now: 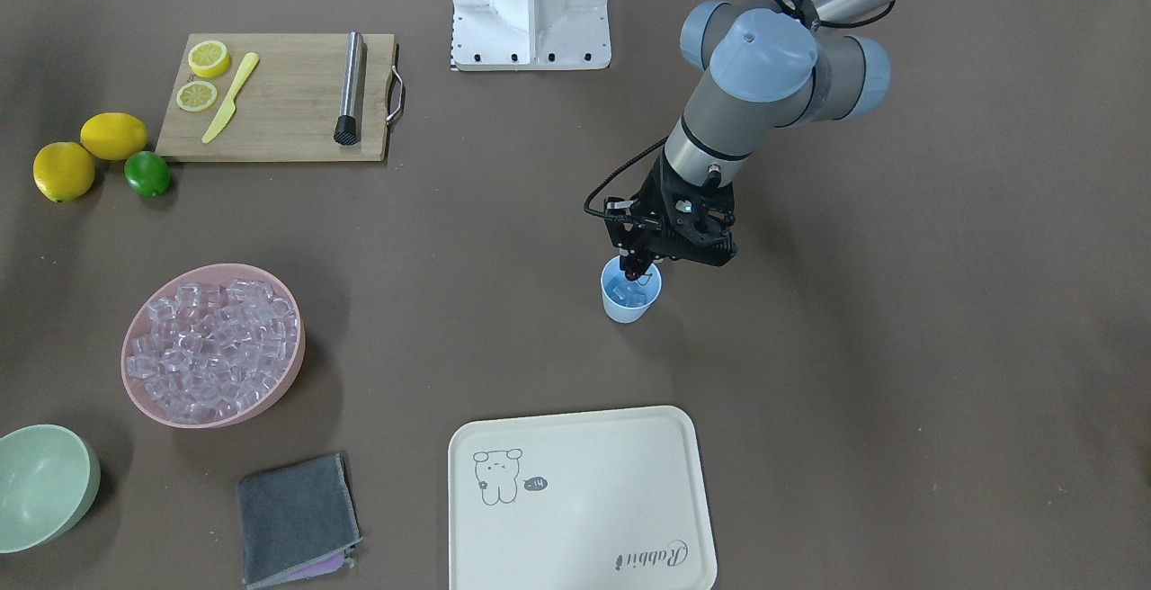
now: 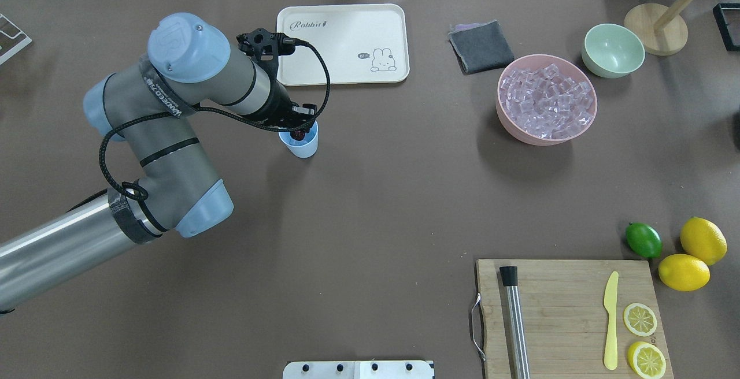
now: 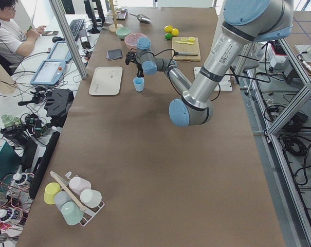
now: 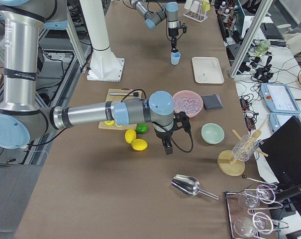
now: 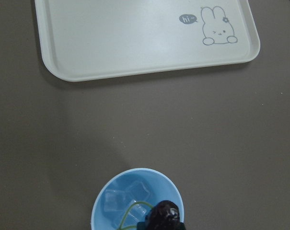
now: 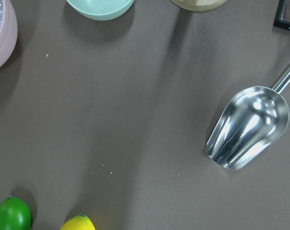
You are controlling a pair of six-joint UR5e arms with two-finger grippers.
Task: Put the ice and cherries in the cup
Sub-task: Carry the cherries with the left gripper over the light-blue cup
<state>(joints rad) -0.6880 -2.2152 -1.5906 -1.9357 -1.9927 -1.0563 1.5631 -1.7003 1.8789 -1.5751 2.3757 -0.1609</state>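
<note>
The light-blue cup stands mid-table and also shows in the overhead view. Clear ice cubes lie inside it. My left gripper hangs right over the cup's rim, shut on the dark red cherries; their green stem curls down into the cup. More ice fills the wide pink bowl. My right gripper shows only in the exterior right view, low over the table near the lemons; I cannot tell if it is open or shut.
A cream tray lies beyond the cup. A grey cloth, a pale-green bowl, a cutting board with lemon slices, knife and muddler, two lemons and a lime are about. A metal scoop lies below the right wrist.
</note>
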